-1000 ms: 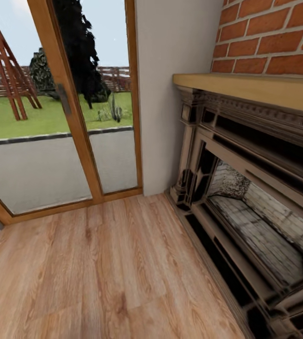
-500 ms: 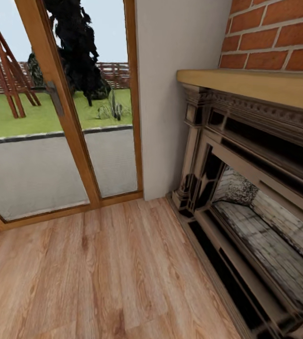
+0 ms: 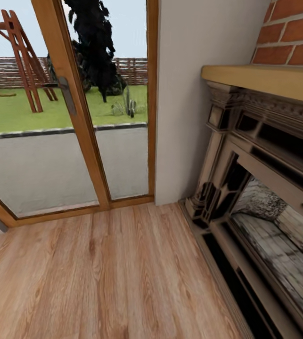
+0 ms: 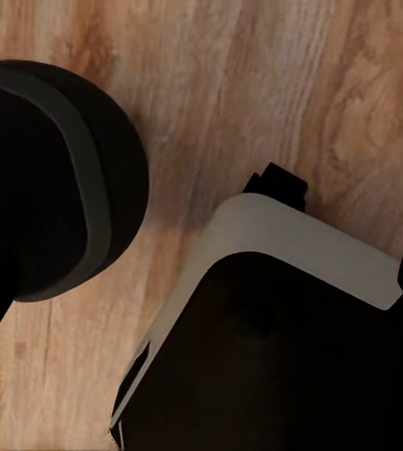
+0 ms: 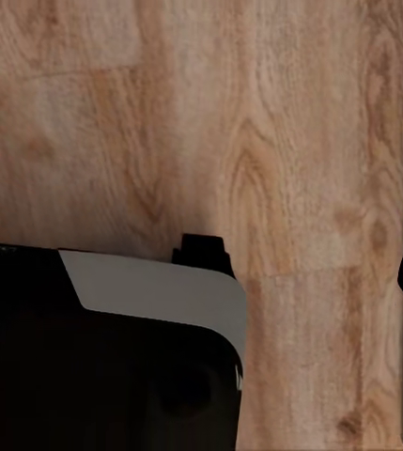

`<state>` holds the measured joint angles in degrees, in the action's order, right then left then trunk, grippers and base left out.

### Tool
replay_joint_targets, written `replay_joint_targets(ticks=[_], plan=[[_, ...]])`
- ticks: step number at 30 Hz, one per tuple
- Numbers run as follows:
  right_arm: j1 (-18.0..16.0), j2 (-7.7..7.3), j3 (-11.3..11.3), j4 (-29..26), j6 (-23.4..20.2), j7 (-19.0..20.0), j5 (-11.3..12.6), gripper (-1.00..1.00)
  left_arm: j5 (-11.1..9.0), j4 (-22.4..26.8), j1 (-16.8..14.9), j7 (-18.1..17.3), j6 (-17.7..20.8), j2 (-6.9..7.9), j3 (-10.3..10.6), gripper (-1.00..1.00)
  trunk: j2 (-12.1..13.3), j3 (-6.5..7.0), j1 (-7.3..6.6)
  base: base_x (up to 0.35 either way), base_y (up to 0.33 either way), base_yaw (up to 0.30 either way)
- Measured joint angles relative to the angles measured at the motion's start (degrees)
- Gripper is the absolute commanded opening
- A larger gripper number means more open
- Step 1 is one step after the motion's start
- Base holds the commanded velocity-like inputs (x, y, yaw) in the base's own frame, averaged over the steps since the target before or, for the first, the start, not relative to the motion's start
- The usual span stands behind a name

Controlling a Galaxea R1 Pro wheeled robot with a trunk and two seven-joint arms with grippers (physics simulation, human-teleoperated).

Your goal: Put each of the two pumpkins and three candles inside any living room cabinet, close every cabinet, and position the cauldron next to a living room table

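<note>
In the head view a fireplace (image 3: pixel 259 197) stands close beside a glass door (image 3: pixel 66 117); a wide turn could clip it. In both wrist views the wooden floor (image 5: pixel 257 141) and robot base (image 4: pixel 286 329) are seen; jaw states cannot be told; no task thing is seen.

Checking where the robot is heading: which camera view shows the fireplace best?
The head view: the fireplace stands along the right wall under a wooden mantel. Both wrist views look down at the wood floor, with only a strip of the fireplace's base at the right edge of the right one.
</note>
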<state>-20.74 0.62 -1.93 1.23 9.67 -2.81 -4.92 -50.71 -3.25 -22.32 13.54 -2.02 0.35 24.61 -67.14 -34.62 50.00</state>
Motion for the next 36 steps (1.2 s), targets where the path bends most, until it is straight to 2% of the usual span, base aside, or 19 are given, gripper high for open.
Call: replay_joint_targets(ticks=[11, 27, 36], plan=[[0.00, -0.14, 0.01, -0.07, -0.03, 0.00, 0.00, 1.00, 0.00, 0.00, 0.00, 0.00, 0.00, -0.06, 0.00, 1.00, 0.00, -0.65, 0.00, 0.323, 0.000, 0.218], [0.00, -0.30, -0.09, -0.09, 0.00, 0.18, -0.16, 1.00, 0.00, 0.00, 0.00, 0.00, 0.00, -0.08, 0.00, 1.00, 0.00, -0.70, 0.00, 0.323, 0.000, 0.011], [0.00, -0.26, -0.09, -0.09, 0.04, 0.18, -0.18, 1.00, 0.00, 0.00, 0.00, 0.00, 0.00, -0.08, 0.00, 1.00, 0.00, -0.70, 0.00, 0.323, 0.000, 0.244]])
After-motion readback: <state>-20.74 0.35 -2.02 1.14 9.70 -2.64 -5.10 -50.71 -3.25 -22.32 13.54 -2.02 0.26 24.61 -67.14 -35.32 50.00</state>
